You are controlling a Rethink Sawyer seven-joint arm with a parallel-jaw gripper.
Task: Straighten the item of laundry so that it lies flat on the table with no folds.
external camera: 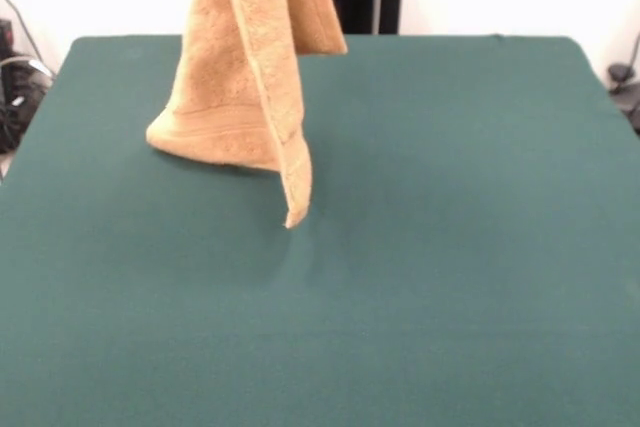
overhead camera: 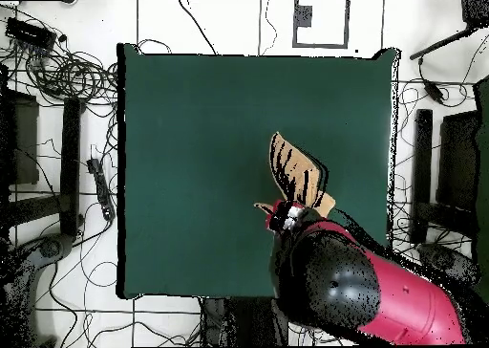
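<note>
Your claw is shut on the towel; you can see it from overhead. The towel hangs lifted and folded, its lower end clear of the green tabletop towards the robot's side.

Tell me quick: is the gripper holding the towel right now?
Gripper: shut on the towel, which hangs from above with its lower end clear of the table.
</note>
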